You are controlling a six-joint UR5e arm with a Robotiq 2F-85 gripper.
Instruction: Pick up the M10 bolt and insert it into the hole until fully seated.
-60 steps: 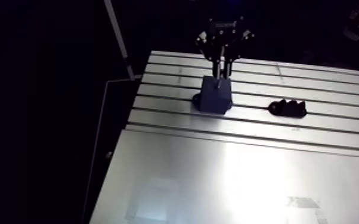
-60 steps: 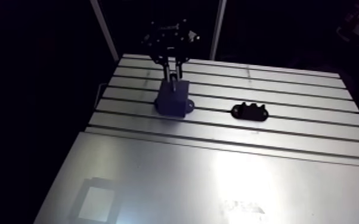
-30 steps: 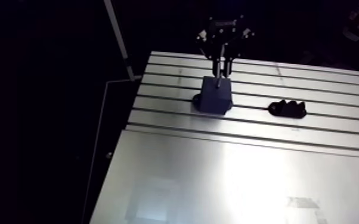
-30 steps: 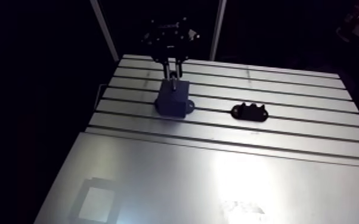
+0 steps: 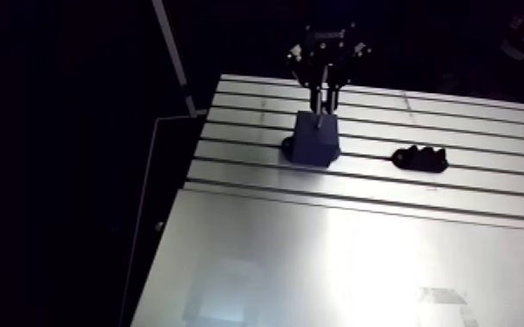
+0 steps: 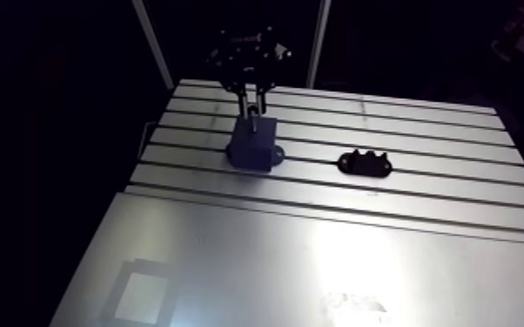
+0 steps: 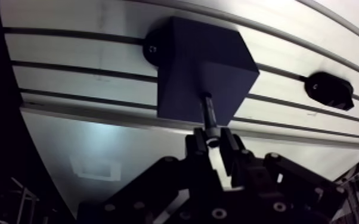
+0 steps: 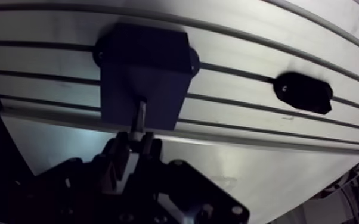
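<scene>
The gripper [image 7: 212,140] pinches the bolt [image 7: 208,114] at its head end, and the shank reaches ahead to meet the top face of the dark block [image 7: 197,59]. The block stands on the slotted table [image 7: 80,80], with a black fixture [image 7: 330,90] lying well apart.

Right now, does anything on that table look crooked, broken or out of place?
Nothing stands out. The hand grips the bolt, whose tip meets the top of the dark block; the block sits flat on the slotted table, and a small black part lies apart from it.
</scene>
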